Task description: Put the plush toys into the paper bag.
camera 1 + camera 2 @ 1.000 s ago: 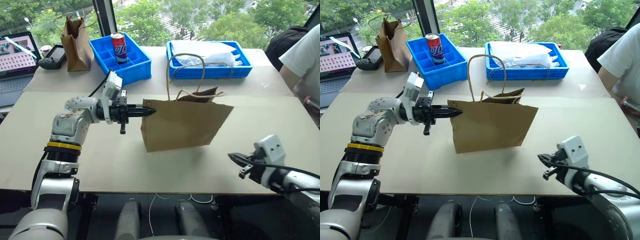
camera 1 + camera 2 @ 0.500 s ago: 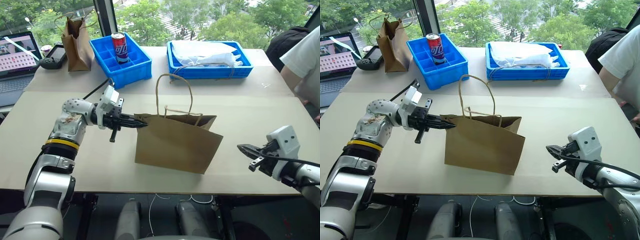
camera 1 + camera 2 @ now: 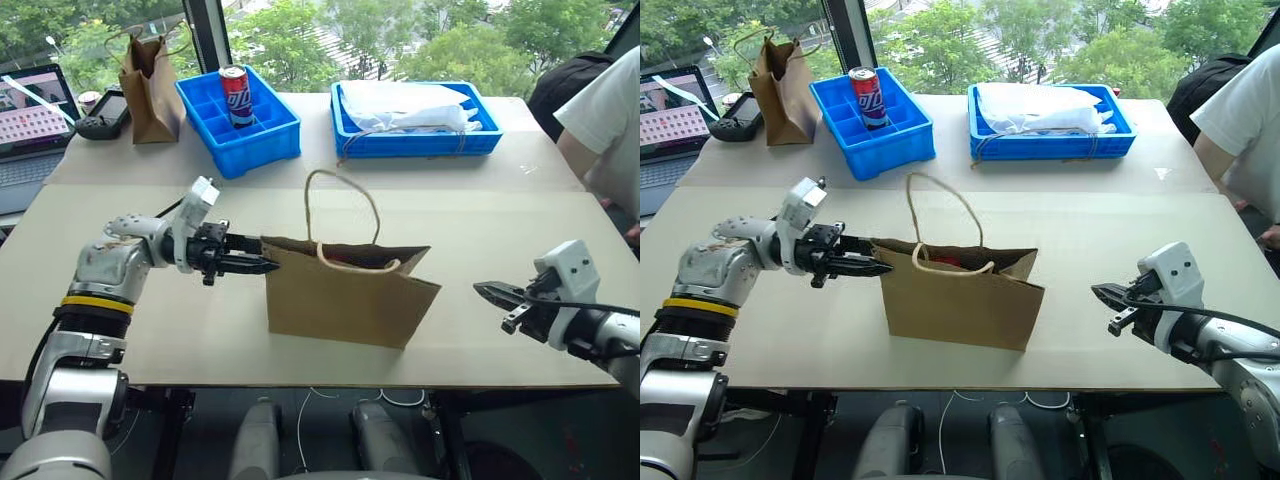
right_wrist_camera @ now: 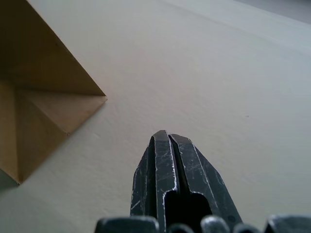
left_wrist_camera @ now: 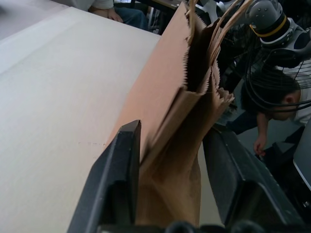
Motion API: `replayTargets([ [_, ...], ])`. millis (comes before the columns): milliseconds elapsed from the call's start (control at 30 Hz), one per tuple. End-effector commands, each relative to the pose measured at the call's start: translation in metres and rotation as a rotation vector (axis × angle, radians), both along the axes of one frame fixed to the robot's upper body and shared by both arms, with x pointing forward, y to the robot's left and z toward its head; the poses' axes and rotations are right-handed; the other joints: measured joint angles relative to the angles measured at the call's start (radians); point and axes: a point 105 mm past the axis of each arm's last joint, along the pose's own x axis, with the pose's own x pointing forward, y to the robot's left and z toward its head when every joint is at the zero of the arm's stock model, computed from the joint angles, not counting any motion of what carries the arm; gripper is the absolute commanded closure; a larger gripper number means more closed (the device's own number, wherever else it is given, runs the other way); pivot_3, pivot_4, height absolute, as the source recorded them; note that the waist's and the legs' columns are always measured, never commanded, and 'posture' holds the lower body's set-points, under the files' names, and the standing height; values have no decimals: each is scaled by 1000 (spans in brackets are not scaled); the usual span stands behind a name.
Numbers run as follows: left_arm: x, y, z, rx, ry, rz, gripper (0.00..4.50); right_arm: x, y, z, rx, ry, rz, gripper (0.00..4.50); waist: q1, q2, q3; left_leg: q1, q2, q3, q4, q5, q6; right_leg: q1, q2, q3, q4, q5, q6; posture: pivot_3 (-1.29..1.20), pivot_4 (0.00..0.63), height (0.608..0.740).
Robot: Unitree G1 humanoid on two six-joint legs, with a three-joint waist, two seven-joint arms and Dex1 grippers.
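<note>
Soda can [image 3: 236, 93] in blue bin [image 3: 240, 120]; darker bag [image 3: 150, 87] beside.

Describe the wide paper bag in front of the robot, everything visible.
The paper bag is wide, plain brown kraft, unprinted, with a serrated top edge and two tan twine loop handles: one stands up, one droops over the mouth. It stands upright on the tan table, mouth open; something red shows inside. Its near face is creased. The left gripper straddles the bag's left side fold, fingers apart, one finger against the paper. The right gripper, shut, hovers apart from its right end.
</note>
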Motion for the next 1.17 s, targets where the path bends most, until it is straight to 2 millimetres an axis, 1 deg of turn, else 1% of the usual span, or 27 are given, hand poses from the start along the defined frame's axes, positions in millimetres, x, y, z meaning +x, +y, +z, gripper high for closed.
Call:
replayTargets([
  [33,-7,15,29,-50,-53,37,557,3,-4,19,-20,-53,91,4500,1,0,0,0,0,0,0,0,0,0,0,0,0,0,0,0,150,665],
  [67,-7,22,32,-62,-54,69,268,2,-6,21,-18,-53,116,4500,1,0,0,0,0,0,0,0,0,0,0,0,0,0,0,0,150,665],
  [100,-7,29,33,-69,-60,105,79,-1,-5,23,-9,-51,141,4500,1,0,0,0,0,0,0,0,0,0,0,0,0,0,0,0,150,665],
  [167,-7,38,33,-71,-79,158,79,-4,-4,24,8,-49,175,4500,0,0,0,0,0,0,-1,0,0,0,0,0,0,0,0,0,150,665],
  [200,-4,46,29,-65,-85,232,79,-7,0,26,40,-57,204,4500,1,0,0,0,0,0,-1,0,0,0,0,0,0,0,0,0,150,665],
  [267,-3,64,13,-18,-61,354,79,-14,7,30,106,-70,246,4500,1,0,0,1,0,0,-1,0,0,0,0,0,0,0,-1,0,150,665],
  [300,-6,70,-2,49,-66,386,79,-19,10,32,133,-79,269,4500,0,0,0,1,0,0,-1,0,0,0,0,0,0,0,-1,0,150,665],
  [333,-9,74,-14,113,-81,408,79,-22,10,32,145,-81,277,4500,-3,0,0,1,0,0,-1,0,0,0,0,0,0,0,-1,0,150,665],
  [367,-12,76,-21,153,-96,419,79,-24,11,32,152,-83,281,4500,-3,0,0,1,1,0,-1,0,0,0,0,0,0,0,-1,0,150,665],
  [433,-18,78,-34,181,-73,464,0,-31,8,27,153,-78,276,3877,2,-1,0,1,1,0,-1,0,0,0,0,0,0,0,-2,0,150,665],
  [500,-19,79,-40,186,-82,528,0,-35,6,25,163,-93,257,3394,12,-1,0,1,1,0,-1,0,0,1,0,-1,0,0,-1,0,150,665],
  [567,-19,78,-41,175,-87,560,0,-37,6,24,163,-107,250,2545,20,-1,0,1,1,1,1,0,0,1,-1,-1,0,0,-1,0,150,665],
  [600,-19,76,-41,156,-92,567,0,-38,7,24,167,-119,252,2300,23,-1,0,1,1,1,1,0,0,1,-2,-1,0,0,-1,0,150,665],
  [633,-19,75,-42,155,-102,577,0,-39,8,25,169,-129,255,1961,24,-1,0,1,1,1,1,0,0,1,-2,0,0,0,0,0,150,665],
  [667,-18,74,-44,159,-126,590,0,-39,9,25,176,-139,255,1436,24,-1,0,1,1,1,1,0,0,1,-1,0,0,0,-1,0,150,665],
  [700,-18,72,-45,159,-144,596,0,-40,10,26,182,-146,254,1207,25,-1,0,1,1,2,1,0,0,1,-1,0,0,0,-1,0,150,665],
  [800,-17,72,-45,148,-162,610,0,-41,10,26,192,-157,243,159,22,-1,0,1,1,2,0,0,0,0,-1,0,0,0,-1,0,150,665],
  [833,-17,71,-45,135,-153,614,0,-41,10,26,193,-159,238,47,22,-1,0,1,1,2,0,0,0,0,-1,0,0,0,-1,0,150,665],
  [1067,-9,64,-42,118,-160,621,0,-43,8,26,216,-160,206,47,25,-1,0,1,1,2,1,0,0,0,-1,0,0,0,-1,0,150,665],
  [1167,-11,61,-41,130,-162,578,0,-42,6,27,202,-170,192,47,25,-1,0,1,1,2,1,0,0,0,-1,0,0,0,-1,0,150,665],
])
